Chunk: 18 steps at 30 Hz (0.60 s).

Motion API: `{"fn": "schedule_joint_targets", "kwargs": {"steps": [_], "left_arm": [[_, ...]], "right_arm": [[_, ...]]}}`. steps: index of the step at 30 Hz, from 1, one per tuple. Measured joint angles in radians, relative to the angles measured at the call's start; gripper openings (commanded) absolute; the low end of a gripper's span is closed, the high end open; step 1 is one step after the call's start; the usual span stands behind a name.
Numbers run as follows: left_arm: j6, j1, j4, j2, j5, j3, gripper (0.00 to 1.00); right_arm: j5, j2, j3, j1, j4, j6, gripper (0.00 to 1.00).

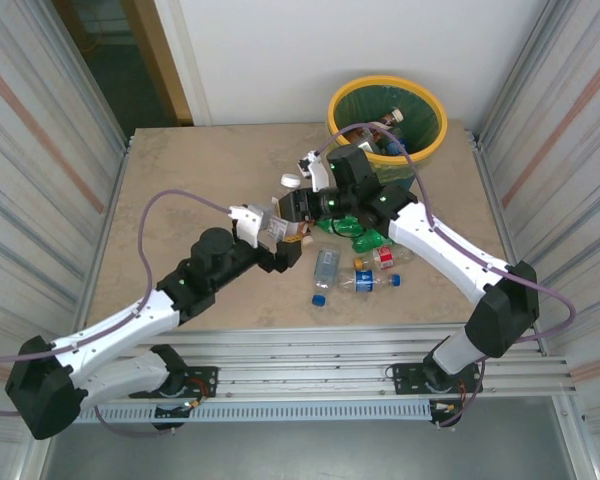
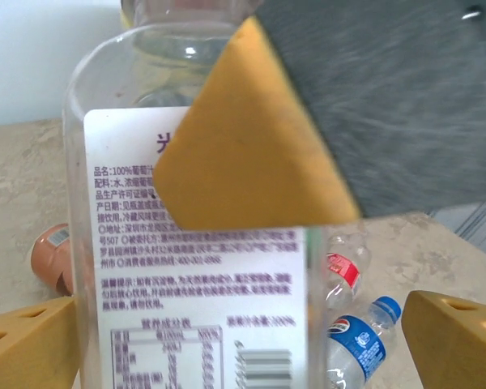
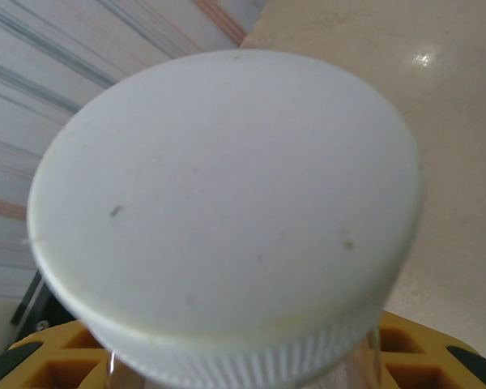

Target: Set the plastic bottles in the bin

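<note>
Bottle (image 2: 194, 308) is sitting clamped in the right gripper (image 1: 302, 207) while the left gripper (image 1: 283, 238) is gaping wide around it.

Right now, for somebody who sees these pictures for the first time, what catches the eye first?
Above the middle of the table, the right gripper is closed on a clear bottle just under its white cap, and the left gripper stands open around its body. Next come the yellow-rimmed bin at the far right and loose bottles lying nearer.
</note>
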<state>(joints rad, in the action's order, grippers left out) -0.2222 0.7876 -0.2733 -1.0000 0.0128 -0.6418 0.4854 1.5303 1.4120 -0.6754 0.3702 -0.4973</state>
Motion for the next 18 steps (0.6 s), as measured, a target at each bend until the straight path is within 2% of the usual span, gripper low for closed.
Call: {"fn": "schedule_joint_targets", "kwargs": {"steps": [9, 18], "left_arm": [[0.027, 0.0, -0.088, 0.142, -0.039, 0.096, 0.99], [0.033, 0.0, -0.103, 0.214, 0.016, 0.132, 0.99]], "right_arm": [[-0.039, -0.064, 0.021, 0.081, 0.048, 0.011, 0.33], [-0.09, -0.126, 0.185, 0.226, 0.13, 0.054, 0.33]]}}
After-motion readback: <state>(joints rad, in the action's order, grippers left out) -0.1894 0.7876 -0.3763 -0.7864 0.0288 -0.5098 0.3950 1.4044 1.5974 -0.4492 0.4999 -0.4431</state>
